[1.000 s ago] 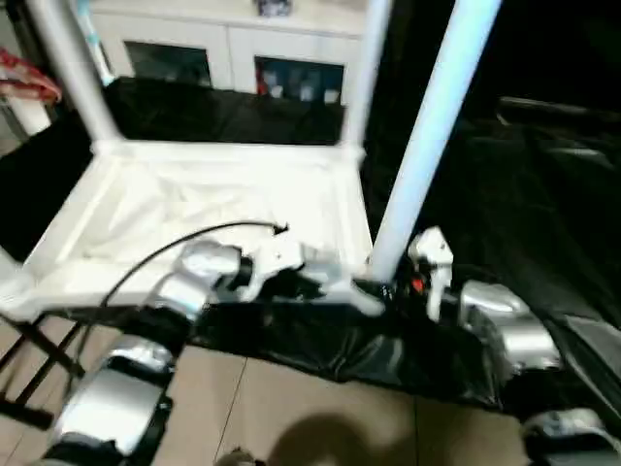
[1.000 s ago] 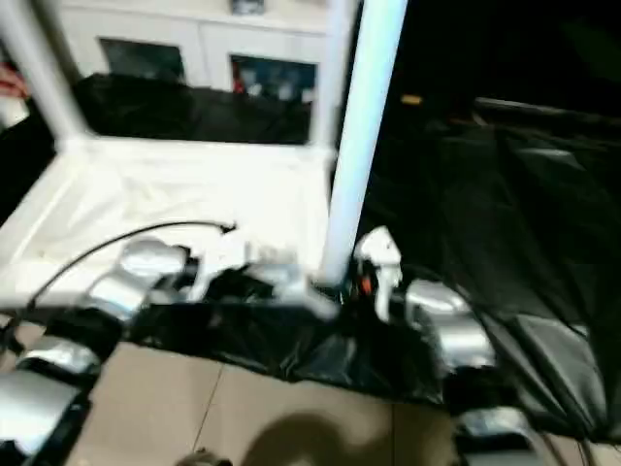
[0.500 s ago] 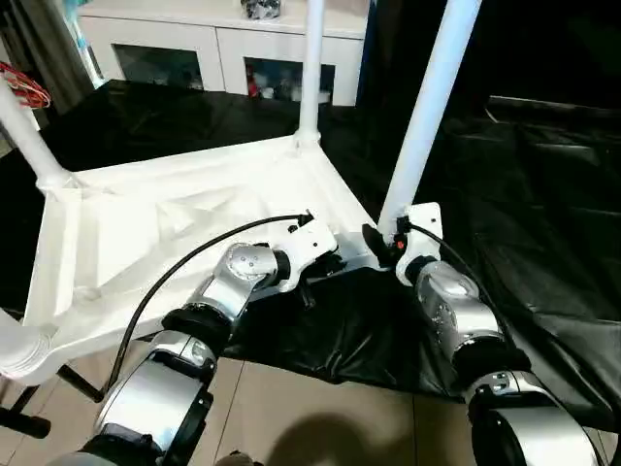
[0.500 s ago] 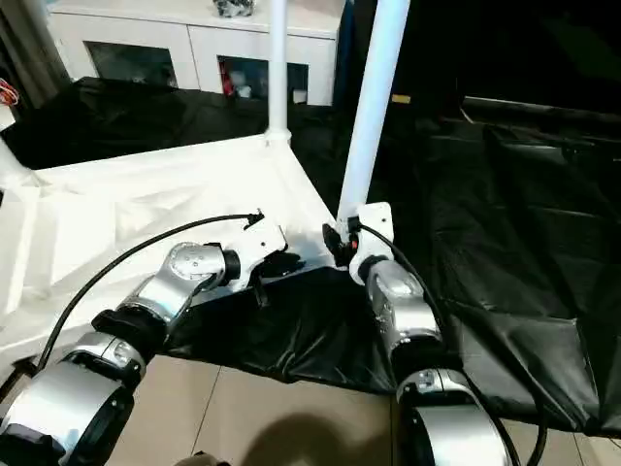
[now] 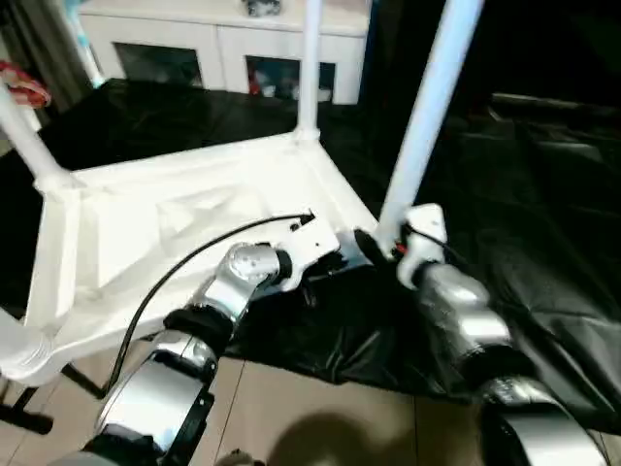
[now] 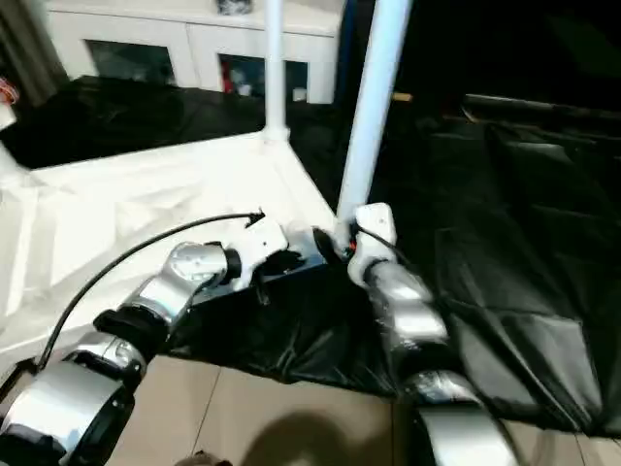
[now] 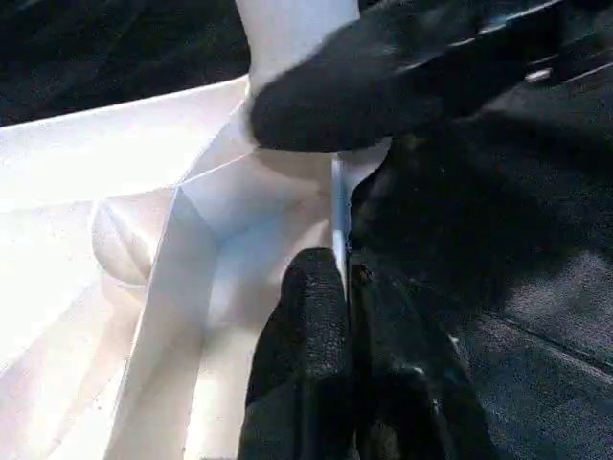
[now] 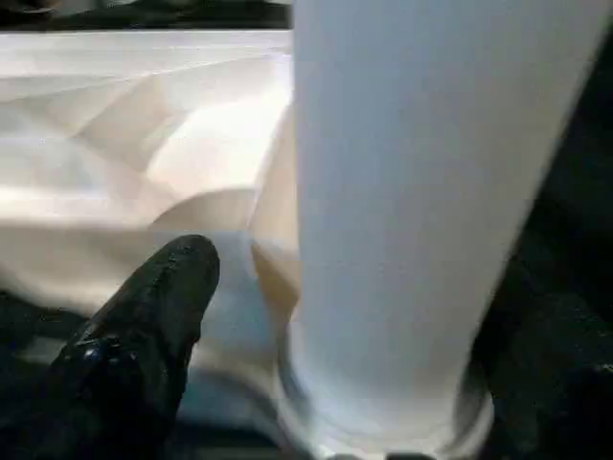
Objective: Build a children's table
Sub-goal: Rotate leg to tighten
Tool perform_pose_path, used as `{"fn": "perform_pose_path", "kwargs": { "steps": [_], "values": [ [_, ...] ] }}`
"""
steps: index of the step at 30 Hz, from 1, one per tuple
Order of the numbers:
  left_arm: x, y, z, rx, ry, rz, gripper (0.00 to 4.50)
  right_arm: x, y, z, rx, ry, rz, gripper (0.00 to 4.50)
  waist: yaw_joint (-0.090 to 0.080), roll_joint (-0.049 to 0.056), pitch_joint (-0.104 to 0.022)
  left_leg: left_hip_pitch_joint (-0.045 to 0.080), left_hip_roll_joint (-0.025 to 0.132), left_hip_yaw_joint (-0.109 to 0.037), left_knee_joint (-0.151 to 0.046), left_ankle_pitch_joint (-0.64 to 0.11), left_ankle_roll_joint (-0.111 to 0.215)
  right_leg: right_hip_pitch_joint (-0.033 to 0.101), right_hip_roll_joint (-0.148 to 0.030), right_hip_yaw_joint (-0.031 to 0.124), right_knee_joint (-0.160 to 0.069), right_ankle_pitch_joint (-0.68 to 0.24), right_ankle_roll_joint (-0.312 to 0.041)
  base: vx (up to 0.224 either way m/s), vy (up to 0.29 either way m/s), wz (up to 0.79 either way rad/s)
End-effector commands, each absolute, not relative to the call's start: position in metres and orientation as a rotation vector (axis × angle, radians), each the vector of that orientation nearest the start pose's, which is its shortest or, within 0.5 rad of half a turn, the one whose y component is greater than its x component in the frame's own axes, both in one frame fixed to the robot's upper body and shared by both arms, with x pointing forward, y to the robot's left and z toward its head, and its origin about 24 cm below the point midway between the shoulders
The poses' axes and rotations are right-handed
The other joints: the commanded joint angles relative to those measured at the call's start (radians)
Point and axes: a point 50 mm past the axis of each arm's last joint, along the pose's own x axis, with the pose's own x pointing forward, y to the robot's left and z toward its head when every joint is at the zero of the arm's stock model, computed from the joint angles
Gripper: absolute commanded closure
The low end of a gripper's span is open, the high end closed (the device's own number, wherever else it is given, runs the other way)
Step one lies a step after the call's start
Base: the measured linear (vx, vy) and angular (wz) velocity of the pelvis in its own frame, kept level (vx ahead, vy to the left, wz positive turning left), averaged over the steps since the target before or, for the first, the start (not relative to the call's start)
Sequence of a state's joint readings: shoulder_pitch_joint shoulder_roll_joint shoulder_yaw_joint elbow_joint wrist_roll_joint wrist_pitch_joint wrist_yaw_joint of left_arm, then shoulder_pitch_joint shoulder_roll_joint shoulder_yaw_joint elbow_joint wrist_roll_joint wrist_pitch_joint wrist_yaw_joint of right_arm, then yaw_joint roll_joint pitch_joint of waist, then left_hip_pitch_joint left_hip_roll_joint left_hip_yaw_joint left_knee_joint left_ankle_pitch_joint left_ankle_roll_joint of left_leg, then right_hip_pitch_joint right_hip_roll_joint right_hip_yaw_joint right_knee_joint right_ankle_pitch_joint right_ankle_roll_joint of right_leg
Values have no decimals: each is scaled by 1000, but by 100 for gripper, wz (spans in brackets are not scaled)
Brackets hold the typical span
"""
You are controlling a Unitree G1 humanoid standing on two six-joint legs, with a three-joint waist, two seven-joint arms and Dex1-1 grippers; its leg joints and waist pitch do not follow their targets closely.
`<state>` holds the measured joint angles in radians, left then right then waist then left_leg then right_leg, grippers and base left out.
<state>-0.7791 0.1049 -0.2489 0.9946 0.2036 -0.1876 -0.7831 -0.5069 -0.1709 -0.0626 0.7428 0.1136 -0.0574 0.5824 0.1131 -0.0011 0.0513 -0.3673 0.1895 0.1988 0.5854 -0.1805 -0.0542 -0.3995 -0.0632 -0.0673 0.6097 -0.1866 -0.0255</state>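
With left fingers (image 7: 321, 316) pinching the table's rim (image 7: 337, 206) and right fingers (image 8: 144, 326) straddling the leg (image 5: 419, 136), keep it upright, I'd say.

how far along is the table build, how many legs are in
Three legs stand up from the upside-down table top: far left, far corner and the near leg. In hand: the right gripper is at the near leg's base and the left gripper pinches the top's edge. Left: a white round part at the near-left corner is too cut off to judge; then flipping upright.
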Motion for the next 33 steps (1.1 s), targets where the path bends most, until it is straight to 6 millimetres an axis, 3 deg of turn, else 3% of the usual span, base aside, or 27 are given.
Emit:
{"fn": "perform_pose_path", "kwargs": {
  "steps": [1,2,4,5,6,8,11,12,15,20,27,28,31,33],
  "values": [
    [345,56,54,509,157,-1141,450,327,-160,30,13,188,609,3,1,-12,-59,12,52,-26,-69,-197,74,47,-97,56,-87,-217,-172,0,0,0],
    [345,59,53,515,162,-1147,450,320,-180,35,1,175,627,3,4,-10,-61,12,51,-26,-66,-188,80,47,-97,56,-85,-202,-178,0,0,0],
    [345,59,53,517,163,-1147,450,317,-187,37,-4,171,637,3,7,-14,-61,8,51,-26,-64,-173,89,50,-96,54,-81,-182,-184,0,0,0],
    [345,60,52,518,165,-1149,450,313,-197,39,-7,169,649,3,8,-6,-59,8,49,-26,-64,-184,88,48,-96,52,-86,-208,-181,0,0,0],
    [345,62,52,521,167,-1152,450,308,-206,41,-10,168,657,3,7,-6,-59,10,48,-25,-63,-193,89,49,-95,52,-89,-224,-176,0,0,0],
    [345,62,52,522,168,-1154,450,305,-212,43,-13,168,662,3,6,-12,-58,7,47,-26,-63,-198,91,50,-94,50,-92,-254,-167,0,0,0],
    [344,64,52,526,170,-1168,450,299,-223,47,-16,168,660,3,6,-13,-57,8,45,-25,-62,-199,91,47,-93,49,-99,-312,-148,0,0,0],
    [344,64,52,526,170,-1170,450,298,-224,47,-16,168,659,3,6,-8,-56,8,46,-27,-64,-199,90,47,-92,48,-101,-314,-145,0,0,0],
    [343,66,52,540,174,-1204,450,289,-238,52,-21,169,656,3,8,-9,-58,10,48,-27,-63,-198,92,45,-91,49,-97,-286,-151,0,0,0],
    [343,67,52,544,173,-1215,450,283,-241,53,-20,175,662,3,10,-5,-59,6,46,-27,-61,-189,96,48,-92,46,-95,-256,-165,0,0,0],
    [345,67,56,561,140,-1182,450,274,-230,56,-15,192,758,3,15,-5,-60,6,49,-29,-61,-192,101,48,-92,46,-94,-246,-160,0,0,0],
    [347,68,60,512,140,-1192,406,271,-226,57,-15,199,791,0,15,-6,-59,7,49,-28,-61,-195,99,47,-92,46,-95,-254,-160,0,0,0],
    [346,69,67,462,128,-1229,391,267,-220,58,-11,207,833,0,22,-4,-60,6,49,-28,-61,-185,96,49,-95,47,-95,-266,-159,0,0,0],
    [345,74,74,430,118,-1250,383,265,-214,59,6,216,873,0,26,-4,-61,3,54,-29,-61,-172,93,49,-95,47,-86,-222,-182,0,0,0]
  ]
}}
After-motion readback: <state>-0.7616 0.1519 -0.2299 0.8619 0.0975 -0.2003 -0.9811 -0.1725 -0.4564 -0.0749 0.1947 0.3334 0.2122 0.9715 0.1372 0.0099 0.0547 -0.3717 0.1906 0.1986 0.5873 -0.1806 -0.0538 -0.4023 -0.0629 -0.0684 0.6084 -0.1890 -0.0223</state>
